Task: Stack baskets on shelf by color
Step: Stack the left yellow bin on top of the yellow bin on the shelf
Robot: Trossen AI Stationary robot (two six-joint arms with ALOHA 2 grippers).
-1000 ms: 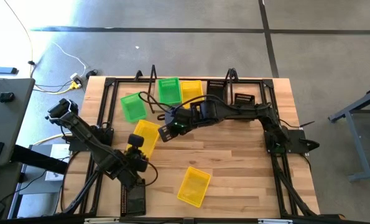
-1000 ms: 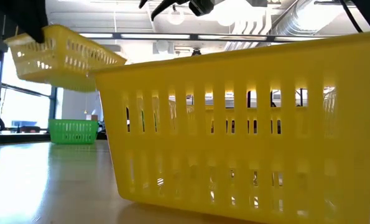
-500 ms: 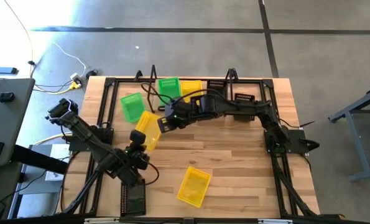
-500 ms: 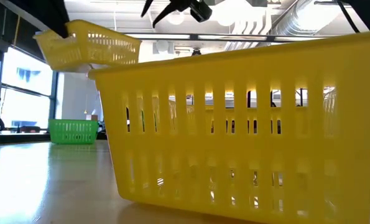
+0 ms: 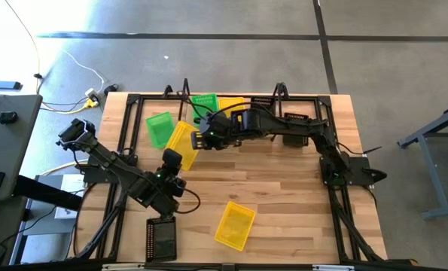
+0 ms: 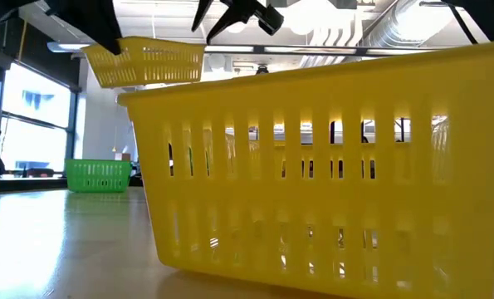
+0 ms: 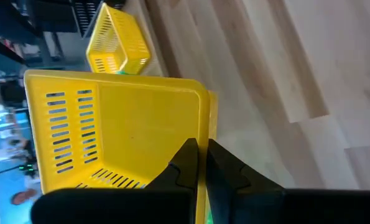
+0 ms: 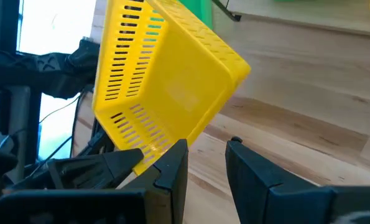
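Two grippers meet at one yellow basket point(image 5: 183, 143), a small rectangular tub of bright plastic with rows of narrow vertical slots along its walls and a plain solid bottom; it hangs tilted in the air over the left middle of the slatted wooden table point(image 5: 284, 196), just on the near side of the shelf. From below, the left gripper point(image 5: 171, 160) has its fingers point(image 7: 186, 163) pressed together on the basket's rim, which the left wrist view shows pinched between them. The right gripper point(image 5: 201, 141) reaches in from the right, and in the right wrist view its fingers point(image 8: 172, 163) stand partly apart at the basket's slotted lower edge; whether they touch or grip it cannot be told. A second yellow basket point(image 5: 234, 225) sits upright on the table at the near middle, filling most of the low view. One green basket point(image 5: 160, 129) lies on the table at the far left beside the lifted one. On the shelf point(image 5: 284, 102) along the far edge stand another green basket point(image 5: 205, 105), with a yellow one point(image 5: 233, 105) beside it. A black basket point(image 5: 161, 239) rests near the table's near left corner
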